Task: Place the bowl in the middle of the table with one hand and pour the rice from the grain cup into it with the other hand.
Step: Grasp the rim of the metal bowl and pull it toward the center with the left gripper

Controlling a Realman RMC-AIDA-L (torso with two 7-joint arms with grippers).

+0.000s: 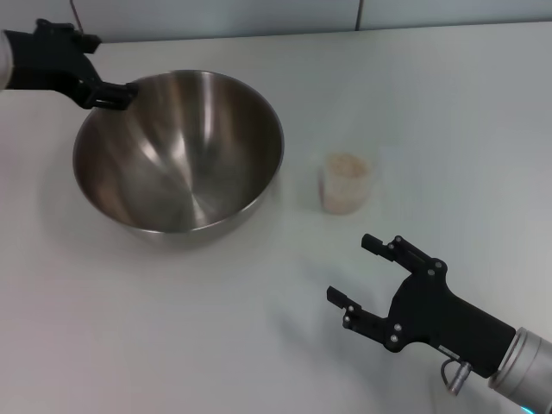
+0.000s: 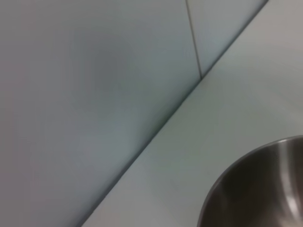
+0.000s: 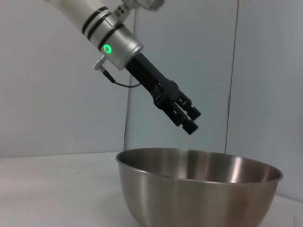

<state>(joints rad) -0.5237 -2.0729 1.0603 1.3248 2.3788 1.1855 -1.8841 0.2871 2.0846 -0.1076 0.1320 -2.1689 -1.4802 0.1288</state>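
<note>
The steel bowl (image 1: pixel 185 155) stands upright on the white table (image 1: pixel 172 328), left of centre; it also shows in the left wrist view (image 2: pixel 265 189) and the right wrist view (image 3: pixel 199 189). My left gripper (image 1: pixel 121 93) is at the bowl's far left rim; in the right wrist view this left gripper (image 3: pixel 189 124) hangs just above the rim, not touching it. The grain cup (image 1: pixel 347 185), holding rice (image 1: pixel 345 166), stands to the right of the bowl. My right gripper (image 1: pixel 352 269) is open and empty, low over the table in front of the cup.
A pale wall (image 1: pixel 259 17) with a vertical seam runs along the table's back edge, close behind the bowl and the left arm. White tabletop stretches in front of the bowl and to the right of the cup.
</note>
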